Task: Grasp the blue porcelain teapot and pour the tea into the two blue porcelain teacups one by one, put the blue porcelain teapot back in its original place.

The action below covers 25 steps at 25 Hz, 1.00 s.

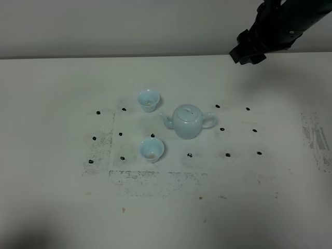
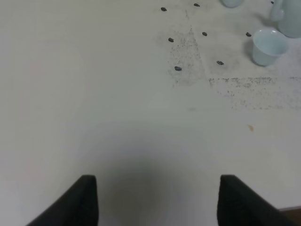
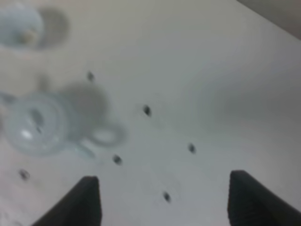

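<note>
**Teapot.** The round-bellied, pale sky-blue glazed porcelain teapot (image 1: 187,122) stands upright near the middle of the white table (image 1: 52,218). The lid is on. The spout points toward the left edge and the loop handle toward the right edge.

**Teacups.** Two small, pale sky-blue, handleless porcelain teacups stand upright on the spout side, each apart from the teapot. The far teacup (image 1: 148,99) sits toward the far edge, and the near teacup (image 1: 151,149) toward the near edge. Each shows a faint brownish tint inside, possibly liquid.

**Table surface.** Small black dot marks (image 1: 189,154) surround the three vessels. A scuffed grey patch (image 1: 150,176) lies on the near-edge side of the near teacup.

**Left pincer** (image 2: 160,202). The jaws are spread wide with nothing between them. It hangs over bare table, well apart from the near teacup.

**Right pincer** (image 3: 171,202). The jaws are spread wide and empty. The black right arm (image 1: 280,26) hangs above the far edge toward the right, well apart from the teapot. The right wrist view is blurred.
</note>
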Tool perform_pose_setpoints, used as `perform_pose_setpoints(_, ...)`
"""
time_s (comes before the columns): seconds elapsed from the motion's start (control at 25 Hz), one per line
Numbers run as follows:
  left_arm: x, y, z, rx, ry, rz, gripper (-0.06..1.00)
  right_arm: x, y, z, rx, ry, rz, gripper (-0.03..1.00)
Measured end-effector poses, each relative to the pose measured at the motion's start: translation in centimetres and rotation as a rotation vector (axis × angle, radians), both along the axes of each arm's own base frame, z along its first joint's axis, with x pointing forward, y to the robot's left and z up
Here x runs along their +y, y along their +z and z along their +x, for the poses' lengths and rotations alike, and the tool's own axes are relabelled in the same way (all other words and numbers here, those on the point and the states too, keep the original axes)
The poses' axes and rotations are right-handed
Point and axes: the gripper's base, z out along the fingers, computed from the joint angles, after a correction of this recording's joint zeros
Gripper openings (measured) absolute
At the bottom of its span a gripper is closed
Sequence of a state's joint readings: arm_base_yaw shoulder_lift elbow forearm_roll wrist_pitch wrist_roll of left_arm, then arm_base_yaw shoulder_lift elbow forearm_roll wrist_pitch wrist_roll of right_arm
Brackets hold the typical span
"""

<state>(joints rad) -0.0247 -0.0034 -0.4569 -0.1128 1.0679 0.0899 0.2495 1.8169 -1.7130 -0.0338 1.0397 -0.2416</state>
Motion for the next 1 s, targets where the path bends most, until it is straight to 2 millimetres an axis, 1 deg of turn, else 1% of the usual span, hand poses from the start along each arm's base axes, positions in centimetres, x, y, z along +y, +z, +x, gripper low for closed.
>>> perform_pose_setpoints(0.08,0.0,0.0,0.0,0.000,0.000,0.000,0.57,1.4,0.0,-1.0,0.022,-0.029,-0.103,0.59)
perform_pose_setpoints(0.16,0.0,0.0,0.0,0.000,0.000,0.000,0.57,2.4,-0.4,-1.8,0.056,-0.056,-0.163,0.59)
perform_pose_setpoints(0.28,0.0,0.0,0.0,0.000,0.000,0.000,0.57,3.6,-1.1,-2.7,0.088,-0.049,-0.207,0.59)
perform_pose_setpoints(0.36,0.0,0.0,0.0,0.000,0.000,0.000,0.57,3.9,-1.4,-2.8,0.091,-0.050,-0.211,0.59)
perform_pose_setpoints(0.52,0.0,0.0,0.0,0.000,0.000,0.000,0.57,3.6,-2.6,-2.3,0.032,-0.057,-0.222,0.59)
perform_pose_setpoints(0.64,0.0,0.0,0.0,0.000,0.000,0.000,0.57,3.0,-4.7,-1.9,-0.022,-0.076,-0.231,0.59)
perform_pose_setpoints(0.8,0.0,0.0,0.0,0.000,0.000,0.000,0.57,2.6,-7.2,-1.2,-0.082,-0.108,-0.177,0.59)
perform_pose_setpoints(1.0,0.0,0.0,0.0,0.000,0.000,0.000,0.57,3.0,-9.8,0.1,-0.088,-0.115,-0.144,0.59)
